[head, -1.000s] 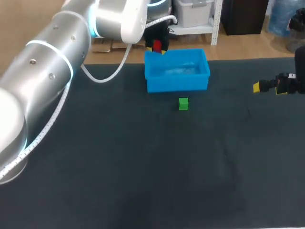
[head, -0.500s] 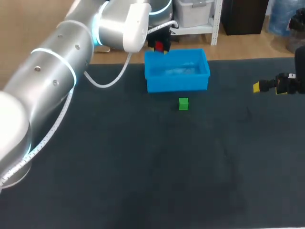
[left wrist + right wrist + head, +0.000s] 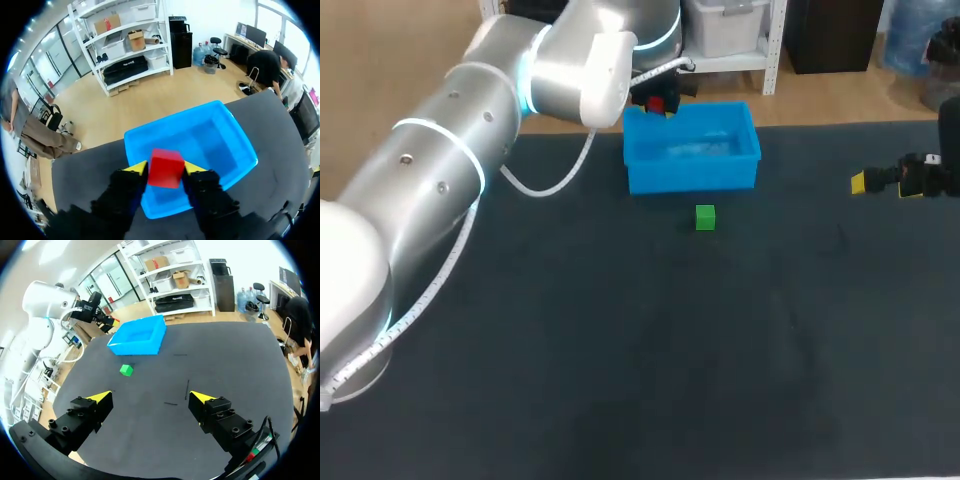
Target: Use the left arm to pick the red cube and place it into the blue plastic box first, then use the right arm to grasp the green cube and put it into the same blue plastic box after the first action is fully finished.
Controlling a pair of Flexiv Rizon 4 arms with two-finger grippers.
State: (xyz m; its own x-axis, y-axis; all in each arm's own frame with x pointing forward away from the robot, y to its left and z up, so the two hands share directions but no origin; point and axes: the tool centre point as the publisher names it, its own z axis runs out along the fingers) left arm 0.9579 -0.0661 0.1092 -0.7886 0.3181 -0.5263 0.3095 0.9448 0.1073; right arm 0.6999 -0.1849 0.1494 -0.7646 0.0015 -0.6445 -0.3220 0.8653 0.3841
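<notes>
left claw (image 3: 166, 168) grips red cube (image 3: 167, 164) above blue box (image 3: 215, 147) | right claw (image 3: 151, 397) wide

Visible beside the left arm (image 3: 570, 60) in the head view: left gripper (image 3: 658, 98) and red cube (image 3: 657, 104). Cut off at that view's right edge: right arm (image 3: 932, 178) beyond its wrist.

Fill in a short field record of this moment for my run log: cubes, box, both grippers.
red cube: held in left gripper, above the rim of the blue plastic box
left gripper: shut on red cube
blue plastic box: far side of the table, no cube inside
green cube: on the table, in front of the box, apart from it
right gripper: open, empty
</notes>
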